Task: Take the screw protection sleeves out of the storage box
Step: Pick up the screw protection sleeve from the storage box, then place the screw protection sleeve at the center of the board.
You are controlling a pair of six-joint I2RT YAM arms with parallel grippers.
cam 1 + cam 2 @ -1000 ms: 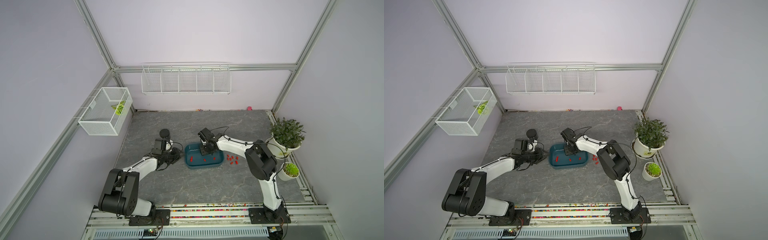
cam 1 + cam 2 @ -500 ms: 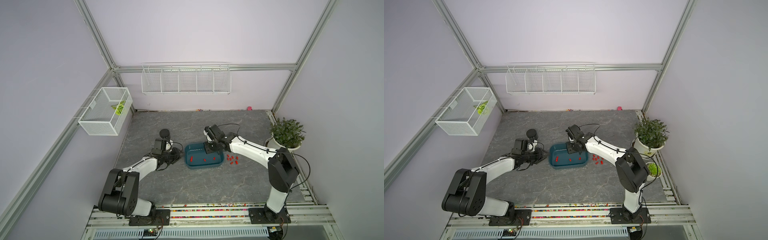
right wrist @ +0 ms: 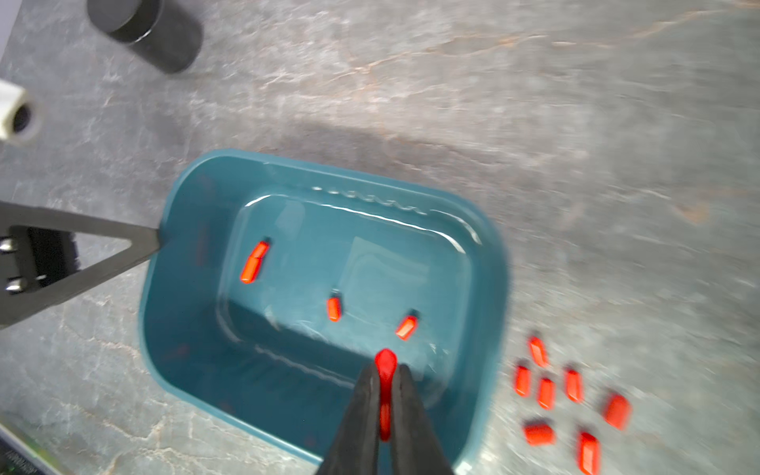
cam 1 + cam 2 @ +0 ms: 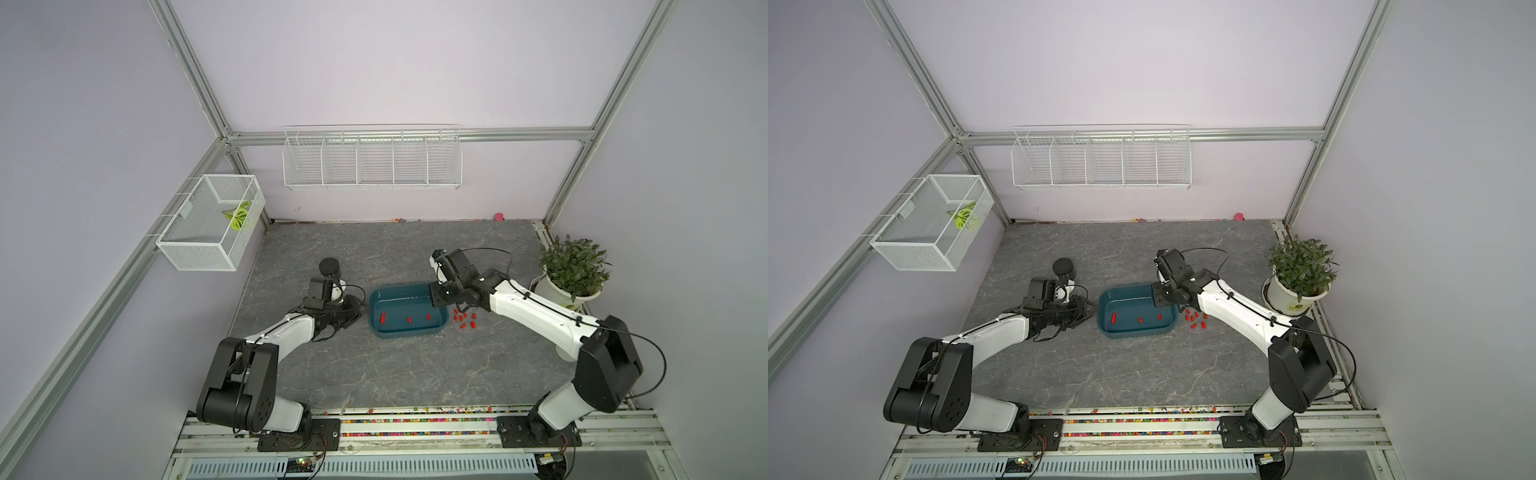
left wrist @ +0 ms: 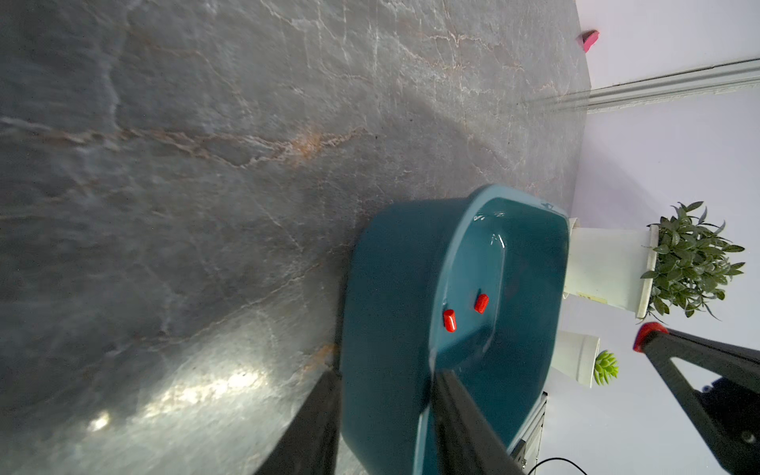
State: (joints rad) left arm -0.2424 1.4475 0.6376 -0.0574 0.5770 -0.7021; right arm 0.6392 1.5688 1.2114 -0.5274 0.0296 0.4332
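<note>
Left wrist view: grey veined tabletop (image 5: 185,164), storage box (image 5: 390,288), lilac wall (image 5: 658,156).

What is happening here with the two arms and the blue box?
The left gripper grips the storage box, its fingers on either side of one wall. The right gripper is shut on one red sleeve and hangs above the box. Four sleeves lie inside the box, while several others lie in a loose cluster on the table right beside it. So the emptying is partly done.
</note>
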